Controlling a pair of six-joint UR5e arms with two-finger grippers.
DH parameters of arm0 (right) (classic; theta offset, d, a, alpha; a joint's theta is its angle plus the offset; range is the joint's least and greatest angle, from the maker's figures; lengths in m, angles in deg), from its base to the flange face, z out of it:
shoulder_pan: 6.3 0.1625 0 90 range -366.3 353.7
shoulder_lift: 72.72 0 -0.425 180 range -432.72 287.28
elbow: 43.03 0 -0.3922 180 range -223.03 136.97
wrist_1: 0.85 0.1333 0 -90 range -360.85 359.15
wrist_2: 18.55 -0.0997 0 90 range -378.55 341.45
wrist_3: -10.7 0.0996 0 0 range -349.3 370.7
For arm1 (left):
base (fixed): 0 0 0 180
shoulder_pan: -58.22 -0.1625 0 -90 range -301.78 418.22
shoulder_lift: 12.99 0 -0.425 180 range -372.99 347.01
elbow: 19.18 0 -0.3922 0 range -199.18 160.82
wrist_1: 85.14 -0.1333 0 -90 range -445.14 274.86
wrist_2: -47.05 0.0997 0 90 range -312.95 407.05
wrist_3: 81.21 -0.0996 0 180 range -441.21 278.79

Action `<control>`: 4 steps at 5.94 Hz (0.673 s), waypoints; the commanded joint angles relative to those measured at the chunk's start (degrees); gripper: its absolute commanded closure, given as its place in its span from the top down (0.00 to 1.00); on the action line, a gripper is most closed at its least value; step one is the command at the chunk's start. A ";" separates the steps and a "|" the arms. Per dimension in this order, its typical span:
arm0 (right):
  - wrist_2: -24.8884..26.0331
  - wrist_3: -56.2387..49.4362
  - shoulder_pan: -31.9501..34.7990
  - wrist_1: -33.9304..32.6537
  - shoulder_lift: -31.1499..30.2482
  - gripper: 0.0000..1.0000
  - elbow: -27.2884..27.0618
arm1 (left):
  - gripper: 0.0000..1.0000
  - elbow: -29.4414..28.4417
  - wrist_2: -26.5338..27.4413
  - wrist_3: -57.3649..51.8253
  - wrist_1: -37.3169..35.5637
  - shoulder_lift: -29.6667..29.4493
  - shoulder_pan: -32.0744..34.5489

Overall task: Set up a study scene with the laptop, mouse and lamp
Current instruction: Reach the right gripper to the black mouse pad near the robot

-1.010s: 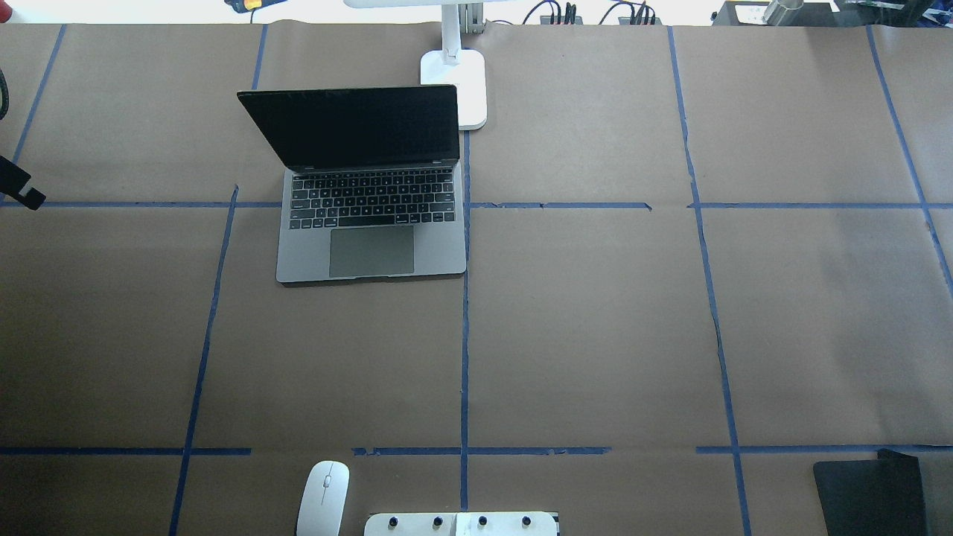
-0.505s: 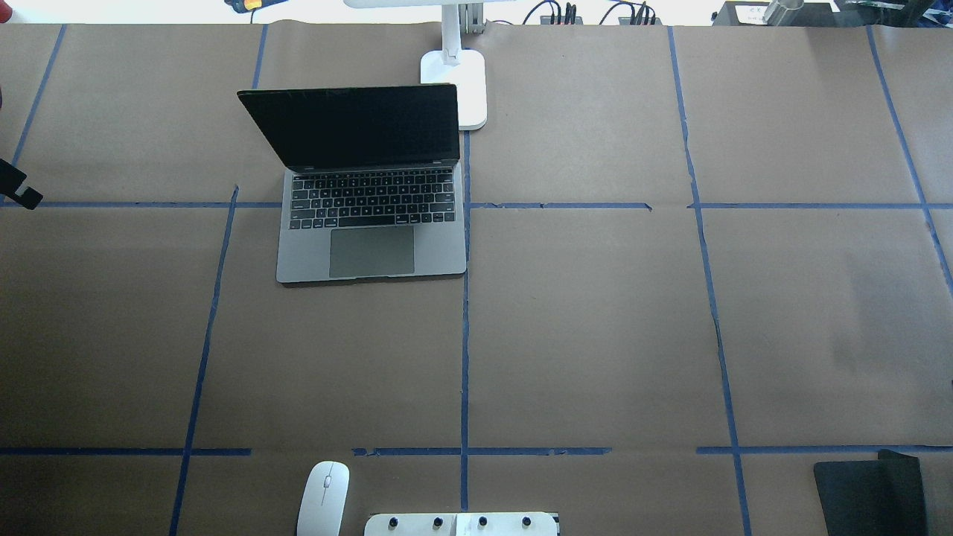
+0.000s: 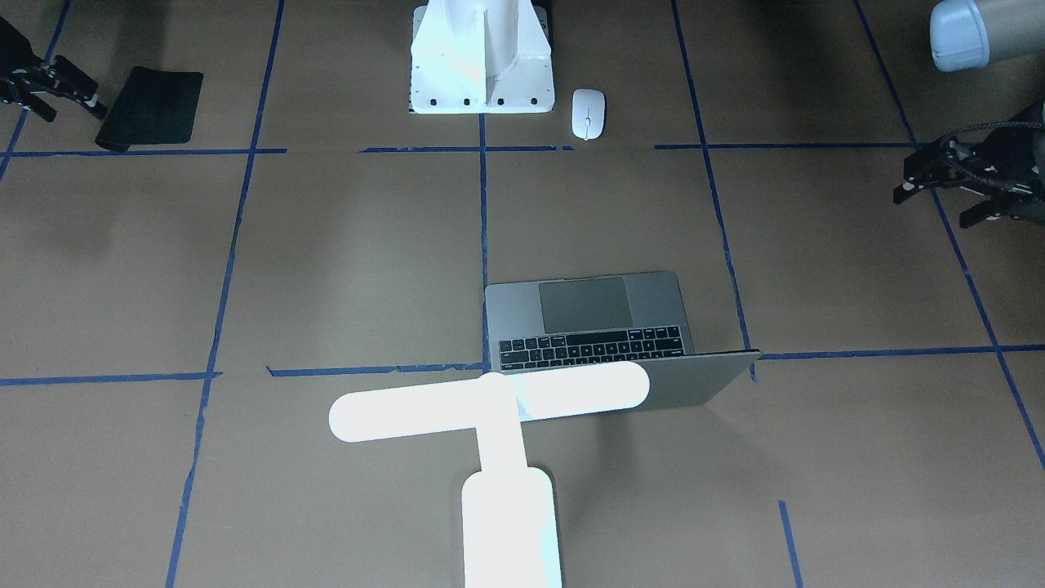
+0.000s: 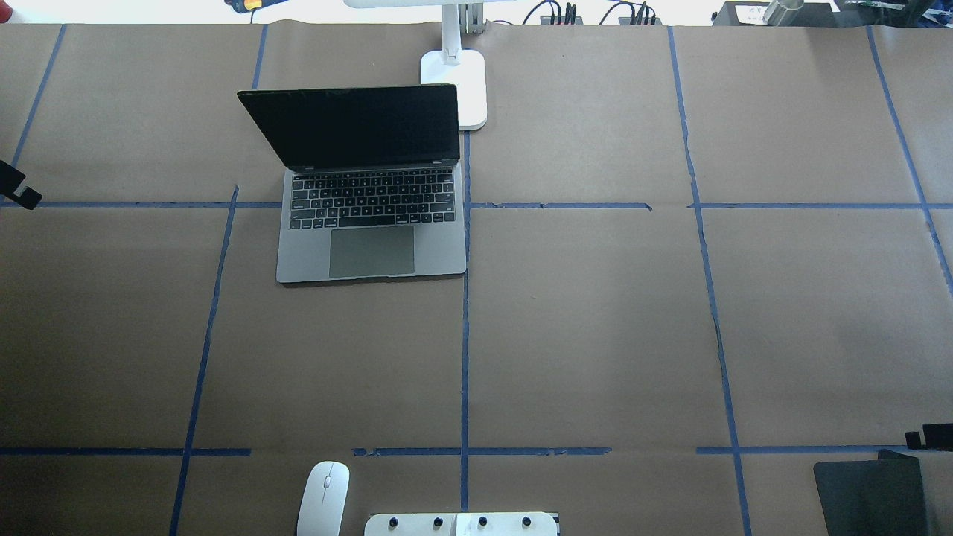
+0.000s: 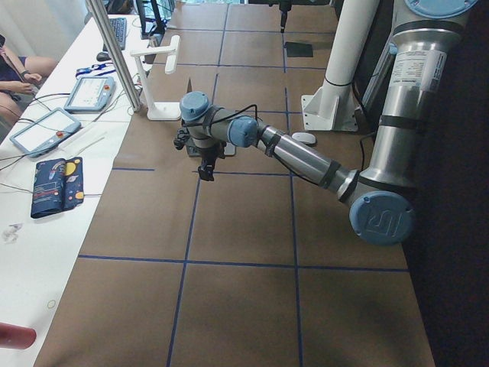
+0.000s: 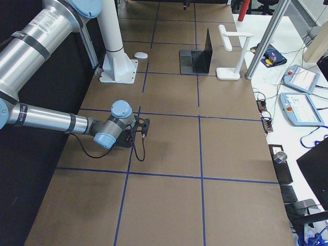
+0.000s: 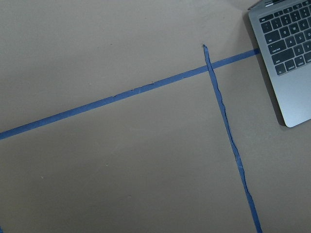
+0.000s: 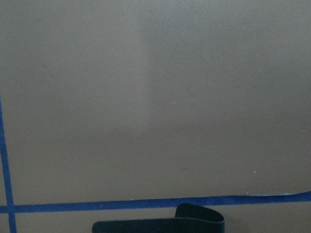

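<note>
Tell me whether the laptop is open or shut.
Open. The laptop has its lid raised, with the keyboard and trackpad exposed.

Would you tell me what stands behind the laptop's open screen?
The lamp stands just behind the laptop's far right corner, its white base and arm showing. The raised screen covers part of the base; the overhead view crops most of its bar.

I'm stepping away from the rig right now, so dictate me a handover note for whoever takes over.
The left gripper is open and empty, out left of the laptop. The right gripper is open and empty beside the black mat. Laptop open; lamp unlit behind it. The mouse lies untouched by the white pedestal. Left, probably: bring the mouse next to the laptop.
</note>
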 commanded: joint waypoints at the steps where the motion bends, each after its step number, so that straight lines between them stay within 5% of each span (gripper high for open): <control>1: 7.63 2.64 -9.76 10.89 -2.00 1.00 7.42 | 1.00 0.08 0.01 0.00 0.00 0.03 0.00; 4: 11.71 8.71 -16.38 12.83 -1.22 0.99 8.19 | 1.00 0.17 -0.08 -0.09 0.00 -0.06 0.00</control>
